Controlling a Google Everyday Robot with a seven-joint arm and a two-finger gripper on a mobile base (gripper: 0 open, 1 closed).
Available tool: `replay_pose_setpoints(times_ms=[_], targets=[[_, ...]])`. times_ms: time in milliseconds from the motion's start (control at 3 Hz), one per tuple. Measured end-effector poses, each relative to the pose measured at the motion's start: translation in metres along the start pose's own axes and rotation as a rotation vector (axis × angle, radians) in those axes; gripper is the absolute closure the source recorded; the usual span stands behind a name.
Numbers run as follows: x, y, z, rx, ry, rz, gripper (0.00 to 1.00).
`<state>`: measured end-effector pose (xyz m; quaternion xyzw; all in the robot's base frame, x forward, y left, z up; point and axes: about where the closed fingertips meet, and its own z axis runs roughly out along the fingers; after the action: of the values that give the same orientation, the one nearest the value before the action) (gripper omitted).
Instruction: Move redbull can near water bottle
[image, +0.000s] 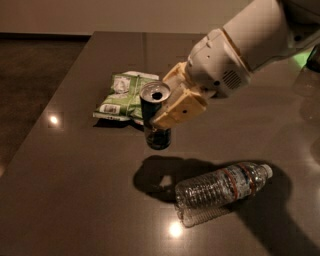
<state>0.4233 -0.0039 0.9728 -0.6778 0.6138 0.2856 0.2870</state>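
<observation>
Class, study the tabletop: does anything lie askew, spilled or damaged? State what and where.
The water bottle lies on its side at the table's near right, its plastic crinkled and its cap pointing right. The redbull can is upright with its top open, clamped in the gripper beside a green snack bag. No spill shows.

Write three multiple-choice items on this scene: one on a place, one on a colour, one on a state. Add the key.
1. The water bottle lies: A. on the snack bag; B. on the table, nearer the camera than the redbull can; C. in the gripper.
2. The snack bag is: A. red; B. green; C. blue.
3. The gripper is: A. open over the water bottle; B. resting on the snack bag; C. shut on the redbull can.
Key: 1 B, on its side in front of the can; 2 B, its wrapper is green; 3 C, its fingers clasp the can over the table.
</observation>
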Motion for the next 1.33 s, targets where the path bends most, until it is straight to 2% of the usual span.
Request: replay_pose_setpoints(times_ms=[667,1000,1333], targets=[[0.024,0.029,-0.026,0.098,-0.023,0.065,1.00],[0.039,0.027,-0.041,0.134,-0.042,0.094,1.00],[0.051,0.024,-0.047,0.146,-0.056,0.117,1.00]])
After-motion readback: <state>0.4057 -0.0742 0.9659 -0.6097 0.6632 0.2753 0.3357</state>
